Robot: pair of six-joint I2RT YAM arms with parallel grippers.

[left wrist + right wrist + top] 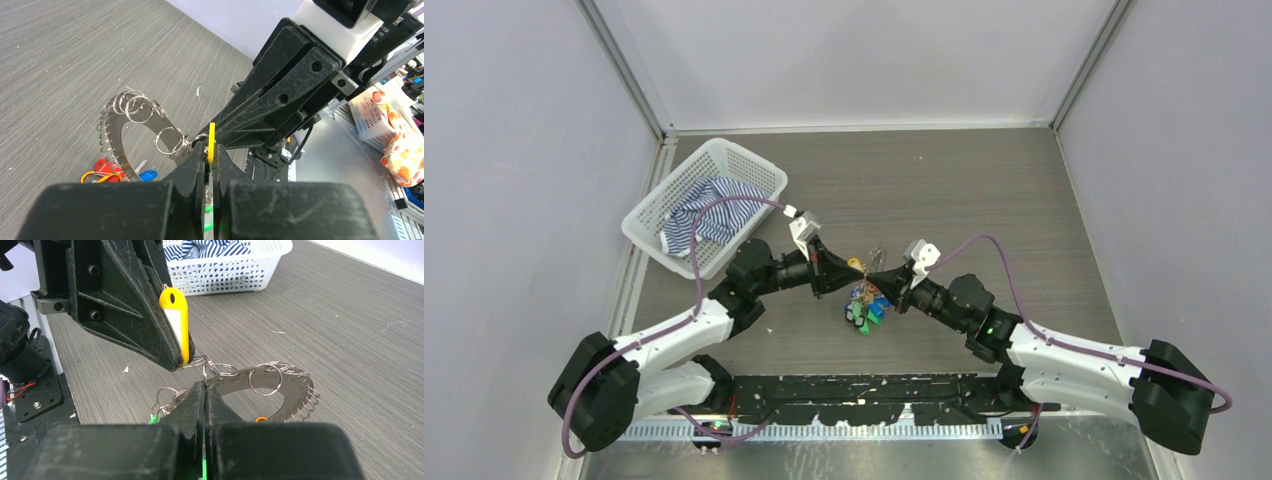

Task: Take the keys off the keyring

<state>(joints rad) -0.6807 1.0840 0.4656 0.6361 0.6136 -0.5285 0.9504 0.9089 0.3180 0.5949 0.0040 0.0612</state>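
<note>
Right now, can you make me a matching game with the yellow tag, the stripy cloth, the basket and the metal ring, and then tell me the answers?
Things:
1. yellow tag
2. striped cloth
3. basket
4. metal ring

Clues:
A. white, at the far left of the table
B. silvery grey
C. pinched in the left gripper
D. lying inside the basket

Pairs: 1-C, 2-D, 3-A, 4-B.
</note>
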